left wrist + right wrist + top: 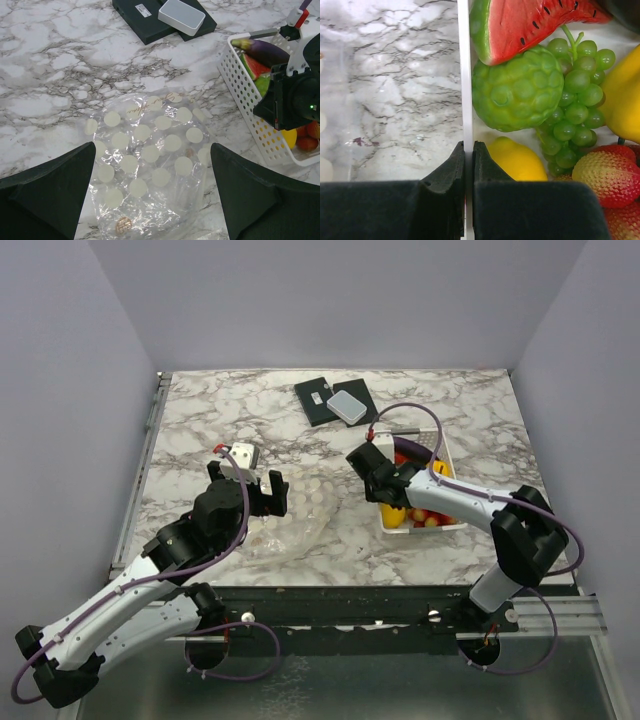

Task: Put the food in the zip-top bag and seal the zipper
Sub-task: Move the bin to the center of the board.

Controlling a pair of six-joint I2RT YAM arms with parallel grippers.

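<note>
Food lies in the white basket: grapes, lemon, watermelon slice, strawberries. My right gripper pinches the basket's wall, one finger inside and one outside, probably to steady or shift it. The zip-top bag lies flat on the worktop with no food in it. My left gripper hovers above it, spread wide, apparently ready to take its mouth.
</note>
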